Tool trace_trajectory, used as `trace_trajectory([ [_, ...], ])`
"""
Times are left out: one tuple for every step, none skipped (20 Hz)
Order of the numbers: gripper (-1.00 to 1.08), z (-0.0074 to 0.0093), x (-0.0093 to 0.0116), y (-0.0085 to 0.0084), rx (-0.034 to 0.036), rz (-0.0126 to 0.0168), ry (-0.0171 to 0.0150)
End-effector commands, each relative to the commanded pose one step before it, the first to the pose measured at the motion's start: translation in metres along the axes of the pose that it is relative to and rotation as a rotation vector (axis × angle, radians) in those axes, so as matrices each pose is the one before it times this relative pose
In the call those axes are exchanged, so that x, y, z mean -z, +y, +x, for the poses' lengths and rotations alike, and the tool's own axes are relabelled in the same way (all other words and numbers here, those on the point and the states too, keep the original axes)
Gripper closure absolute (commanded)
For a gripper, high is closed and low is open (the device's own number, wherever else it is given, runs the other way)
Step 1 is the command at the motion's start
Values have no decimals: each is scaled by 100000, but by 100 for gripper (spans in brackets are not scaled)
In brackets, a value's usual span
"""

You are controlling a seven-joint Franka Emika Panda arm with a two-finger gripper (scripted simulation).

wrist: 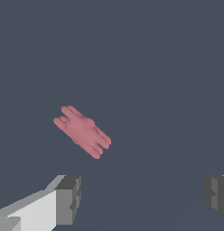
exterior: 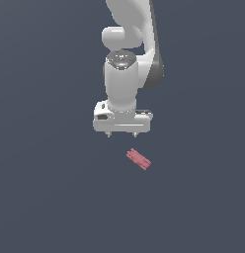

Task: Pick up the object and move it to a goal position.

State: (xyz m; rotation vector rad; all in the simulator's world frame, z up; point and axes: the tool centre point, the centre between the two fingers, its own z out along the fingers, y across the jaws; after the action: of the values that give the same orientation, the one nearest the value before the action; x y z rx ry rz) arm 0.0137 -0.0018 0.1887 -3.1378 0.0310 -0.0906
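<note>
A flat, dark blue-grey floor (exterior: 45, 197) fills both pictures. It is the biggest thing here and looks the same all over.

Next in size is the big white robot arm (exterior: 125, 79). It comes down from the top of the exterior view. It has round, smooth parts, a dark grey band on one side, and a grey cap on one joint.

At the bottom end of the arm sits the wide white gripper (exterior: 121, 134). It points down at the floor. In the exterior view only two tiny tips show under it. In the wrist view its two grey finger pads (wrist: 68, 198) stand far apart, one at each side of the picture, with bare floor between them. The gripper is spread wide and holds nothing.

The smallest thing is the little pinkish-red long block with grooved sides (exterior: 139, 159). It lies on the floor and is turned at a slant. In the exterior view it sits near the gripper, a bit below it and toward the exterior view's right. It does not touch the gripper. In the wrist view the block (wrist: 82, 131) lies clear of both pads, closer to the pad joined to the white finger than to the other one.
</note>
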Motion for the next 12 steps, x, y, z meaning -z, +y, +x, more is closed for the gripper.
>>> trace_trajectory([
  [-92, 0, 0, 1, 0, 0, 0],
  [-92, -20, -25, -51, 135, -22, -72],
  [-92, -56, -80, -157, 407, -62, -224],
  [-92, -93, -126, -248, 651, -101, -359],
  [-92, -129, -175, -347, 899, -141, -500],
  [-92, -164, -221, -443, 1131, -182, -636],
  [-92, -177, -232, -476, 1184, -198, -683],
  [-92, -142, -179, -379, 903, -160, -543],
  [-92, -106, -126, -278, 617, -118, -398],
  [-92, -70, -73, -173, 336, -74, -251],
  [-92, -32, -27, -72, 79, -31, -109],
  [-92, 7, 22, 32, -119, 16, 49],
])
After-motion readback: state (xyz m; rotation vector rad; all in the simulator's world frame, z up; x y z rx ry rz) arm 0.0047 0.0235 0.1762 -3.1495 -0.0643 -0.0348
